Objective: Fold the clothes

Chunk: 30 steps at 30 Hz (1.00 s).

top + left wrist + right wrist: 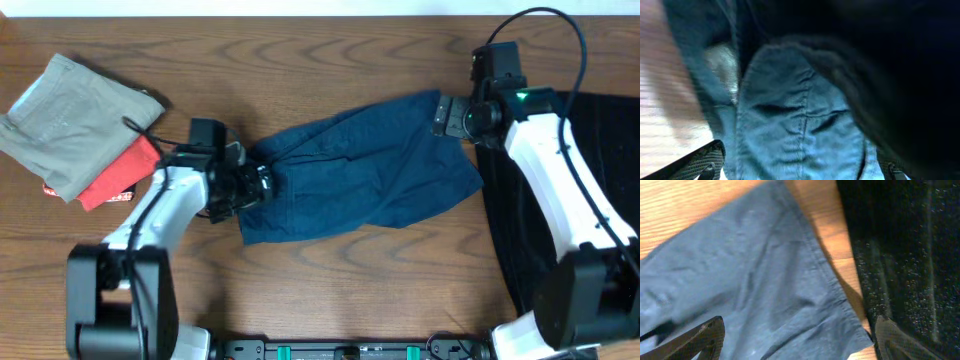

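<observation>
Trousers (370,170): navy, lay creased across the middle of the wooden table (350,290), between both arms.
Grey-khaki garment (60,120): folded, far left.
Red garment (118,172): folded, partly under the khaki one.
Left gripper (255,185): at the trousers' left end, jaws apart, cloth bunched between the fingers.
Right gripper (442,115): at the trousers' upper right corner, jaws apart over the edge.
Black sparkly cloth (905,255): far right, just beside the trousers.
</observation>
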Tool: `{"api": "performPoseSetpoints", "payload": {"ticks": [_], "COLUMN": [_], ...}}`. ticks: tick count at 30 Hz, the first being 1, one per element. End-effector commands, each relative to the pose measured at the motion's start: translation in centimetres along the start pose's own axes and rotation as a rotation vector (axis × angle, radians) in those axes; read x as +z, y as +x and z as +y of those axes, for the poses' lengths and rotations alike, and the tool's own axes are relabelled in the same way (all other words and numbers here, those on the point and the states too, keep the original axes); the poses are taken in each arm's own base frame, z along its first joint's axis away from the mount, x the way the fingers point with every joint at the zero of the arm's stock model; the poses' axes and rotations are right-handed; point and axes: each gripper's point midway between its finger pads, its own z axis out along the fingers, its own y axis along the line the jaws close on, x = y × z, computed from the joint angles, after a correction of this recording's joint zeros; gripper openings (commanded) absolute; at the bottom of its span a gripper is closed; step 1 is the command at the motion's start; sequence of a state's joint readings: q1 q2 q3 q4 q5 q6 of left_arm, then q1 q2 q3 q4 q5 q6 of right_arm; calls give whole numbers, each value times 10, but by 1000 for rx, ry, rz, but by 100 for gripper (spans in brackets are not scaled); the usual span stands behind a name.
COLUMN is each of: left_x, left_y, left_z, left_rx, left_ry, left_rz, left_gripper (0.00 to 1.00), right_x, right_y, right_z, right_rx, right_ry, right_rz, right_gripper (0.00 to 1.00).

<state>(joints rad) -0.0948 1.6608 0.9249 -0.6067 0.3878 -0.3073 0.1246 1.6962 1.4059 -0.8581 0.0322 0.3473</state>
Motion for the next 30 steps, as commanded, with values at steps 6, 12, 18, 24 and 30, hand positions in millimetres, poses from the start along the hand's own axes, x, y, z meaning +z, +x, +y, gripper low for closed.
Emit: {"api": "performPoseSetpoints", "payload": {"ticks": [6, 12, 18, 24, 30], "left_x": [26, 27, 28, 23, -15], "left_y": [13, 12, 8, 10, 3], "left_z": [27, 28, 26, 26, 29], "left_rx": [-33, -34, -27, 5, 15], "left_ry": [-129, -129, -124, -126, -214], "left_rz": [83, 80, 61, 69, 6], "left_gripper": [98, 100, 41, 6, 6], "right_x": [1, 0, 0, 0, -1], "right_y": [16, 20, 22, 26, 37], "right_z": [21, 30, 34, 40, 61], "right_rx": [-79, -103, -114, -129, -214], "right_ry": [-53, -62, -67, -73, -132], "right_rz": [53, 57, 59, 63, 84], "right_gripper": [93, 93, 92, 89, 83]}}
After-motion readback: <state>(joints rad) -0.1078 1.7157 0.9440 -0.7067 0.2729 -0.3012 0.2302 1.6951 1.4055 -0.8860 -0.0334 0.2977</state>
